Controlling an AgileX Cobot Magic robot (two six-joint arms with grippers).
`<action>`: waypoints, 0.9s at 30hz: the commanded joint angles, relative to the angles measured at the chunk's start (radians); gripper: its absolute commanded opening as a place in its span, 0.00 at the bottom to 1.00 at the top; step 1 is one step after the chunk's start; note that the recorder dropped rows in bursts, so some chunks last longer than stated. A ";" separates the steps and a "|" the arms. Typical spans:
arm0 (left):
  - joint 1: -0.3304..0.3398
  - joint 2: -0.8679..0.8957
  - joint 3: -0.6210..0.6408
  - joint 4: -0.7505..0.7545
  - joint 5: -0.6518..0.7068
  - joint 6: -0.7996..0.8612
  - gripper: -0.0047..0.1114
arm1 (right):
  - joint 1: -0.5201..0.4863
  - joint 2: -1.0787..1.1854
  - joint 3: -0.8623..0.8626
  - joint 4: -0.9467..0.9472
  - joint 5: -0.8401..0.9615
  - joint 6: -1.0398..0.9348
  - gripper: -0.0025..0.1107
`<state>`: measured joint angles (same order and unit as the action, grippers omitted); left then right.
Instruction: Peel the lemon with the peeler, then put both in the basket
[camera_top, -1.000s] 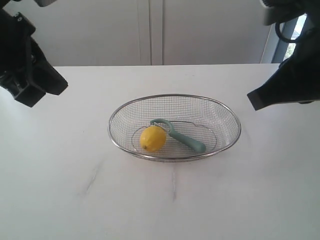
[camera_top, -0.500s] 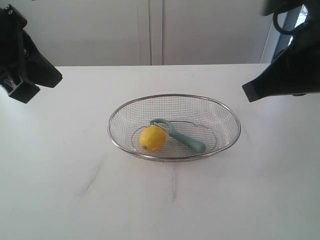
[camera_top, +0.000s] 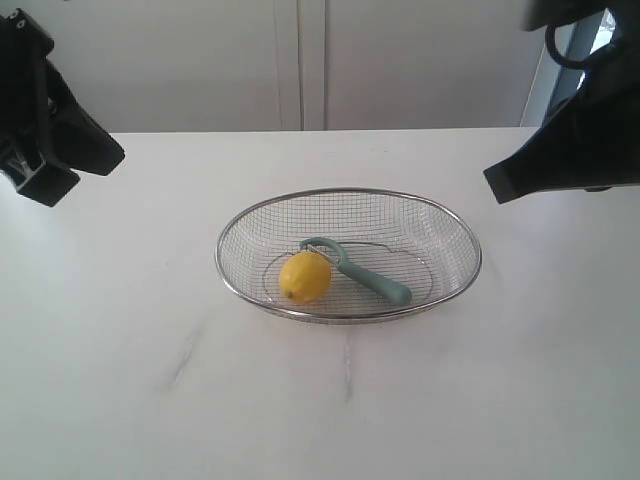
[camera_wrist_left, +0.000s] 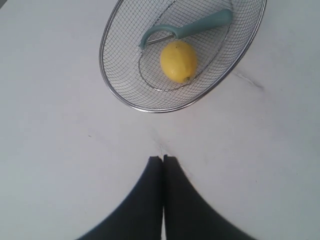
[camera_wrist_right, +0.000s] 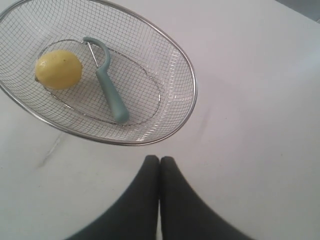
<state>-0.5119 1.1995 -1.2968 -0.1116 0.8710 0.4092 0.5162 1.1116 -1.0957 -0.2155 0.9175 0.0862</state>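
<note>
The silver wire-mesh basket (camera_top: 230, 285) sits mid-table and holds both other items. Inside it the yellow lemon (camera_top: 305, 277) lies at the left, and the teal-green peeler (camera_top: 368, 277) lies beside it, hooked head touching the lemon's far side. Both show again in the wrist views: lemon (camera_wrist_left: 178, 61) (camera_wrist_right: 58, 69), peeler (camera_wrist_left: 190, 29) (camera_wrist_right: 107, 85), basket (camera_wrist_left: 102, 75) (camera_wrist_right: 192, 100). My left gripper (camera_wrist_left: 163, 158) hangs high at the left, shut and empty. My right gripper (camera_wrist_right: 159, 158) hangs high at the right, also shut and empty. Both are well away from the basket.
The white table (camera_top: 120, 330) spreads around the basket with faint scuff marks in front of it. A pale wall with panel seams (camera_top: 300, 60) runs behind the table's far edge.
Between one second and half a second ago the left arm drew back leftward and upward and the right arm shifted slightly. Since then nothing has moved.
</note>
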 joint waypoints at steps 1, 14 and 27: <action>0.003 -0.020 0.005 -0.009 0.012 -0.009 0.04 | -0.008 -0.004 0.002 0.001 -0.007 0.000 0.02; 0.150 -0.024 0.202 -0.181 -0.394 -0.008 0.04 | -0.008 -0.004 0.002 0.001 -0.007 0.000 0.02; 0.299 -0.081 0.814 -0.235 -1.015 -0.011 0.04 | -0.008 -0.004 0.002 0.001 -0.007 0.000 0.02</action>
<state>-0.2228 1.1532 -0.5586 -0.3237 -0.0407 0.4048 0.5162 1.1116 -1.0957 -0.2155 0.9159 0.0862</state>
